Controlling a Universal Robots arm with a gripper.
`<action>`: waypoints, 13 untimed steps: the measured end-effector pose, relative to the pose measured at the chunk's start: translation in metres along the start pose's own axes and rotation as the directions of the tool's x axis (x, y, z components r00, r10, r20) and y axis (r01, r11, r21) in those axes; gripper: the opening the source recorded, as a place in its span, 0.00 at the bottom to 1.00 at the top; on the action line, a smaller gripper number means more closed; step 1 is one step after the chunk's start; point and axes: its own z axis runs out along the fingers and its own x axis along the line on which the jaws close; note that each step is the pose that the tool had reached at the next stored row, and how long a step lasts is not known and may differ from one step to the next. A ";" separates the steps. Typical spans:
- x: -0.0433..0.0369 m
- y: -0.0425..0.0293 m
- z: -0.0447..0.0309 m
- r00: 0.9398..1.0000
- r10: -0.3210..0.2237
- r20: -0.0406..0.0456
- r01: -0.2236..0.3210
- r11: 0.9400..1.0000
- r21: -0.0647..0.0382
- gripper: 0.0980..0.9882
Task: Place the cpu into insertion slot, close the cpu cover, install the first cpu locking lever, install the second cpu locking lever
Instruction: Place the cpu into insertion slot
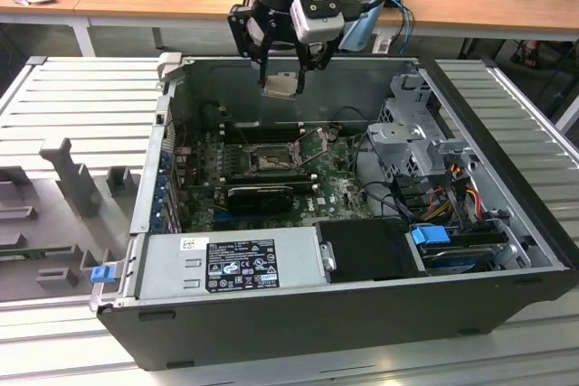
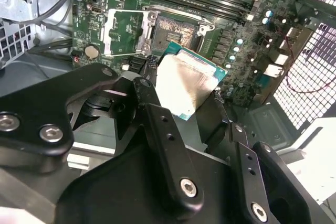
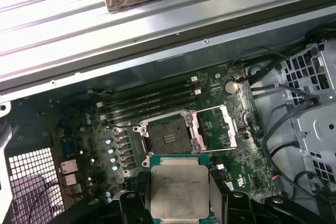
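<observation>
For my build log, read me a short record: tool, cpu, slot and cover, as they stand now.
tool: shut on the cpu
cpu: held in the air over the board, not seated
slot: empty, pin field bare
cover: swung open, lying beside the slot

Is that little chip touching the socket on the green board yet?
Apart. In the exterior view the cpu hangs in the fingers, well above the insertion slot.
</observation>
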 end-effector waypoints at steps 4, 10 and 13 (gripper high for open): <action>0.0000 0.0000 0.0003 0.999 0.033 0.003 -0.033 0.999 -0.001 0.49; 0.0000 0.0000 0.0004 0.998 0.064 0.005 -0.064 0.998 -0.002 0.49; 0.0000 0.0000 0.0006 0.996 0.093 0.008 -0.093 0.996 -0.002 0.49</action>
